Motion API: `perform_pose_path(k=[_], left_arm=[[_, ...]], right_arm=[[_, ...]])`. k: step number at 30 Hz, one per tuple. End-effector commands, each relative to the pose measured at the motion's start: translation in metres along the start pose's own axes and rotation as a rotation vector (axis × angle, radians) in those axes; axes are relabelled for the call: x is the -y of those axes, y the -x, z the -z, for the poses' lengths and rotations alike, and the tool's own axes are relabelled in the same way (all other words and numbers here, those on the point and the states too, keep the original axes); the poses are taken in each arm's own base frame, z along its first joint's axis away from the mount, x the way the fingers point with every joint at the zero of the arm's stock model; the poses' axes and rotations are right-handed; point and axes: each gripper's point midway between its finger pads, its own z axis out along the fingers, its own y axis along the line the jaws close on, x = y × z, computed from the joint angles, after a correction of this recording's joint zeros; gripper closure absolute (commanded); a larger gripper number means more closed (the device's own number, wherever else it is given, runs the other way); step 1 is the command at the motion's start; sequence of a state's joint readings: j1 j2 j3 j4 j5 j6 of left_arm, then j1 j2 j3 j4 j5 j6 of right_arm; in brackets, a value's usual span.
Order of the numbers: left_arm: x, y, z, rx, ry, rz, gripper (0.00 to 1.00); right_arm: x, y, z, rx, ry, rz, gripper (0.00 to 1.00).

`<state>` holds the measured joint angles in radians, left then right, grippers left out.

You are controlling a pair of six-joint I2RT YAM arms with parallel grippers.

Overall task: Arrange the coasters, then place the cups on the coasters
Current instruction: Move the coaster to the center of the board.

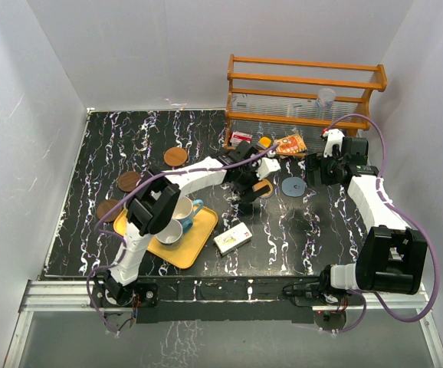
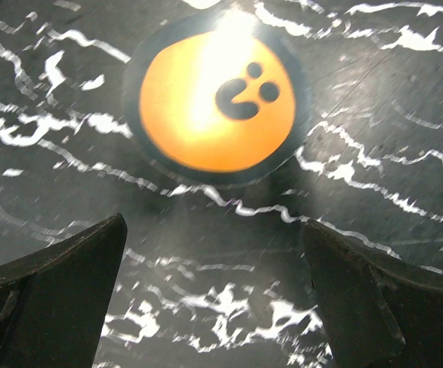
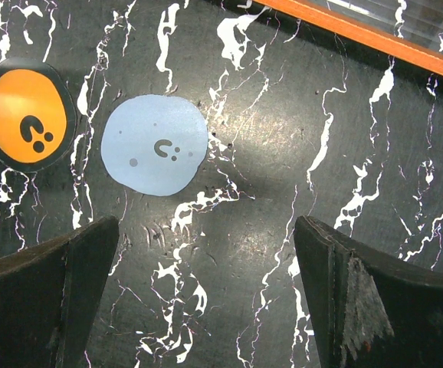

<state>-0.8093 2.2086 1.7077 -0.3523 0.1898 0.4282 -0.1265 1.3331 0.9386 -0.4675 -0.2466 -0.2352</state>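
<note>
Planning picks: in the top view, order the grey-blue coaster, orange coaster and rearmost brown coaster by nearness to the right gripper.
From the right gripper:
1. grey-blue coaster, just to its left.
2. orange coaster, farther left.
3. rearmost brown coaster, far left.

Black white-veined counter [image 1: 129, 138], yellow tray [image 1: 187, 251] near the front left, small white box [image 1: 233, 239] just right of it, wooden rack [image 1: 306, 80] at the back right, clear cup [image 1: 326, 97] on the rack, orange packet [image 1: 291, 144] on the rack's bottom shelf
</note>
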Motion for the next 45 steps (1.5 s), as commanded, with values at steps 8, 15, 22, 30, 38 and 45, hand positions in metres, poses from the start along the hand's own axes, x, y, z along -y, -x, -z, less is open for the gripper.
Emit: perform_pose_path(k=[8,15,22,30,38,45], left_arm=[[-0.055,-0.012,0.074,0.069,0.049,0.147,0.02],[-0.103,-0.058,0.099,0.011,0.155,0.307,0.04],[-0.131,-0.111,0.114,-0.054,0.207,0.445,0.05],[-0.137,-0.148,0.123,-0.107,0.232,0.510,0.03],[-0.121,-0.149,0.117,-0.104,0.141,0.522,0.03],[-0.106,-0.155,0.110,-0.119,0.093,0.534,0.07]], right_arm=[[0.004,0.015,-0.001,0.049,-0.006,0.013,0.02],[0.004,0.015,0.000,0.050,-0.002,0.016,0.02],[0.003,0.015,0.000,0.050,0.002,0.018,0.02],[0.002,0.014,-0.001,0.046,0.007,0.019,0.01],[0.002,0.014,0.000,0.048,0.008,0.019,0.02],[0.002,0.014,-0.001,0.047,0.010,0.021,0.02]])
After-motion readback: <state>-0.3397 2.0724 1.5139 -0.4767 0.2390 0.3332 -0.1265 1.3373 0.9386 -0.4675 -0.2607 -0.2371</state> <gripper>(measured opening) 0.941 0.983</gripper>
